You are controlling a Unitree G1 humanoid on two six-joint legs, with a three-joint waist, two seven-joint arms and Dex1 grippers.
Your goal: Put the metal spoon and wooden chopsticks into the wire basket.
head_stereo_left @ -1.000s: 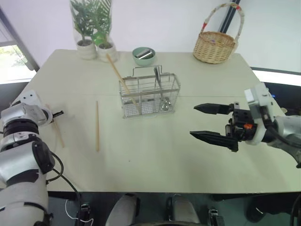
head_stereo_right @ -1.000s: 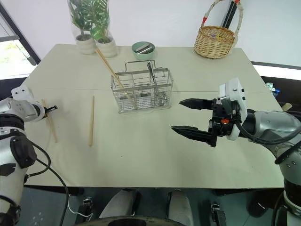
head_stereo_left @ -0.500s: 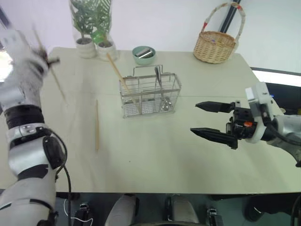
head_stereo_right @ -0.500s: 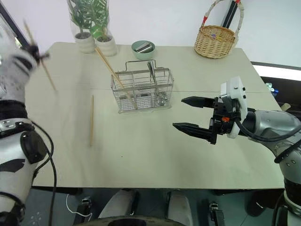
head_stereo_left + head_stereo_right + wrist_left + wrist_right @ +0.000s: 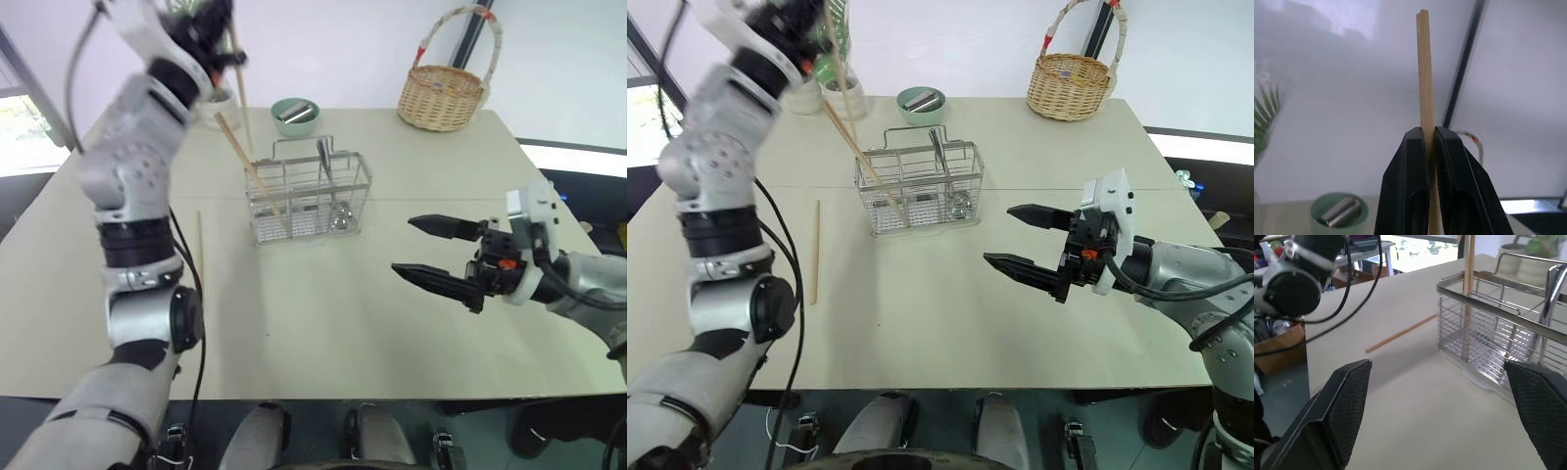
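Left gripper (image 5: 1430, 134), jaws clamped on a light wooden chopstick (image 5: 1424, 73) above the silver wire basket (image 5: 306, 201) (right gripper (image 5: 431, 253) jaws apart): a tilted stick may strike the rim.

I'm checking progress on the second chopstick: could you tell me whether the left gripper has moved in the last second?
Yes. The left gripper, shut on a chopstick, has risen from the table's left edge and swung right, now high above the wire basket's left end.

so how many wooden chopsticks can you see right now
3: one leaning in the wire basket at its left end, one lying flat on the table left of the basket, and one gripped in the raised left hand, above the basket.
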